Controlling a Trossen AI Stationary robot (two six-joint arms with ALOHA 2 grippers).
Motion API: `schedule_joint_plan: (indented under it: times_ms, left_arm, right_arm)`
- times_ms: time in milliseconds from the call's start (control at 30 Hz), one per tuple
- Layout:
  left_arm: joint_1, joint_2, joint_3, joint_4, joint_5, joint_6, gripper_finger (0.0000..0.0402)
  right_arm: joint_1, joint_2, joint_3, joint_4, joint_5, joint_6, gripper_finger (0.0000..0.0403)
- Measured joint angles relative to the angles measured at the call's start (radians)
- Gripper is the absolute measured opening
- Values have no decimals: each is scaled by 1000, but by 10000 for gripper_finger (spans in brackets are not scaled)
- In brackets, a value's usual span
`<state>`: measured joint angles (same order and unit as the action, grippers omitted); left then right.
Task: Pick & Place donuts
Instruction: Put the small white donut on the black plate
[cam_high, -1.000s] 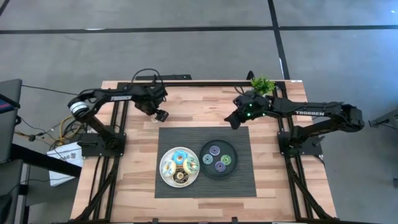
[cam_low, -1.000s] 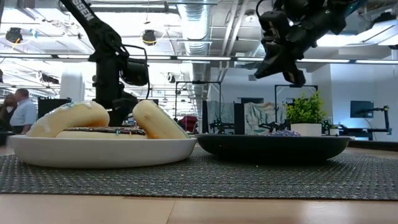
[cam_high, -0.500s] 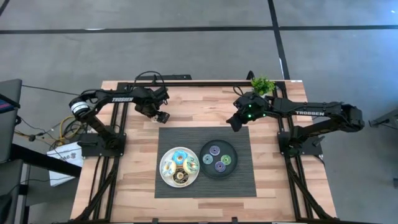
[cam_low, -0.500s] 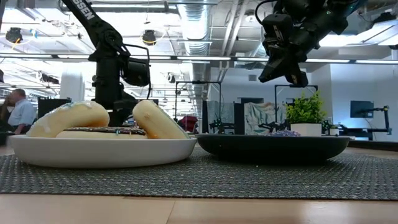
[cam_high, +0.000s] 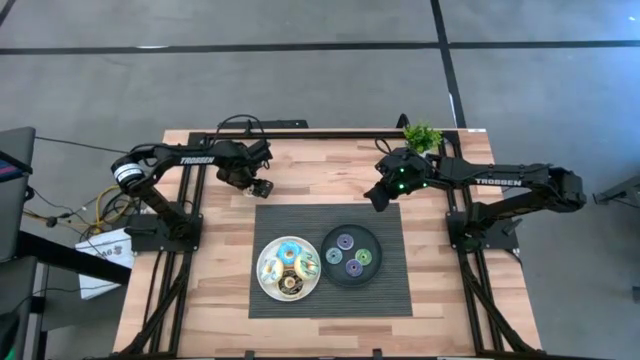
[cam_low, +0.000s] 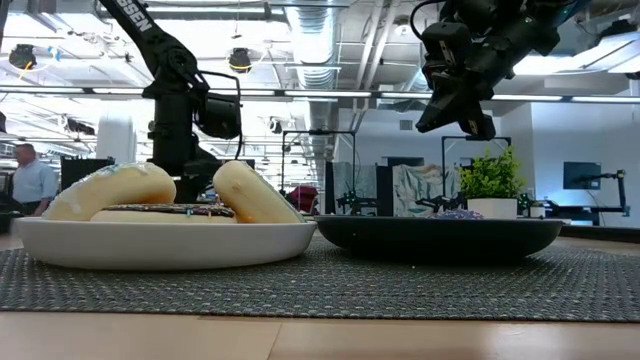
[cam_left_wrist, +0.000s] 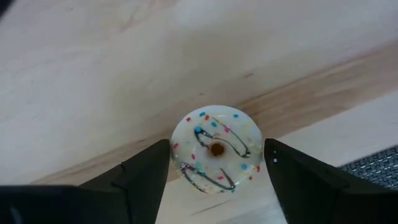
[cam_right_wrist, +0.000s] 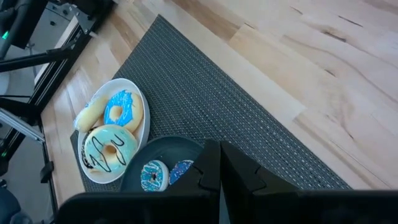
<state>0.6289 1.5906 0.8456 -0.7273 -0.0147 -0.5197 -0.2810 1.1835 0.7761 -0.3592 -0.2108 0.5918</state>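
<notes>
The left gripper (cam_left_wrist: 214, 180) has stopped near the table's far edge toward the left corner, after shifting slightly to the right over the last second. Its fingers (cam_left_wrist: 146, 177) are spread wide, straddling the white donut (cam_left_wrist: 216, 149) lying flat on the bare table (cam_high: 320, 165), holding nothing. Judging by this, a grasp seems next. The right gripper (cam_high: 379, 196), fingers closed and empty, has barely moved and hangs above the mat's (cam_high: 300, 220) far right corner.

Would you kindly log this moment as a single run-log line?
left gripper: open, straddling white donut on bare wood | right gripper: shut, empty, raised behind mat | white plate: large donuts | black plate: small donuts
</notes>
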Motion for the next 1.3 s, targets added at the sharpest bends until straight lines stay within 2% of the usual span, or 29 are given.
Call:
schedule_joint_plan:
  times_ms: [1300]
  left_arm:
    - [0,-1,22,26,1,41,244]
  right_arm:
    - [0,0,0,1,0,37,1]
